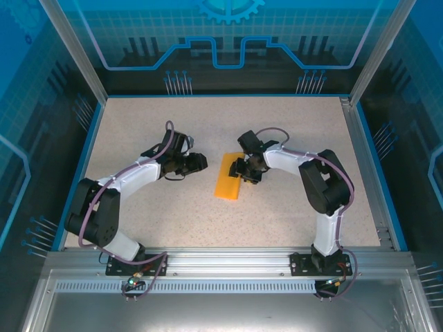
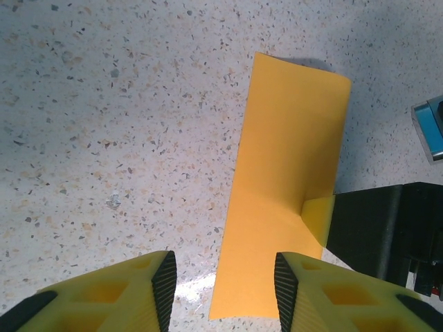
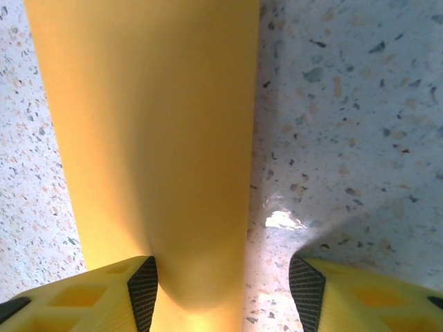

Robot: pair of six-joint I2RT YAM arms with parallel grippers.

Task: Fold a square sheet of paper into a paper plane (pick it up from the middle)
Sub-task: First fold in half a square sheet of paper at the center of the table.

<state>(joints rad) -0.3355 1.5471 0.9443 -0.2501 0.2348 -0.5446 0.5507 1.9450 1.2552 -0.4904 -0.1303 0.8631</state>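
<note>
Gripping nothing with the left gripper [image 2: 221, 277], jaws parted, just beside the square sheet of paper [image 1: 228, 181] (folded to a narrow strip, flat at mid-table [image 1: 277, 221]). Straddling its long edge with the right gripper [image 3: 221, 277], jaws likewise apart, one fingertip [image 2: 318, 218] touching the paper.

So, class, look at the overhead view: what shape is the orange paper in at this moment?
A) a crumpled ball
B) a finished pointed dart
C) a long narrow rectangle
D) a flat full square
C: the square sheet of paper lies on the table as a long, narrow rectangle with straight parallel sides, with no pointed nose and no crumpling.
</note>
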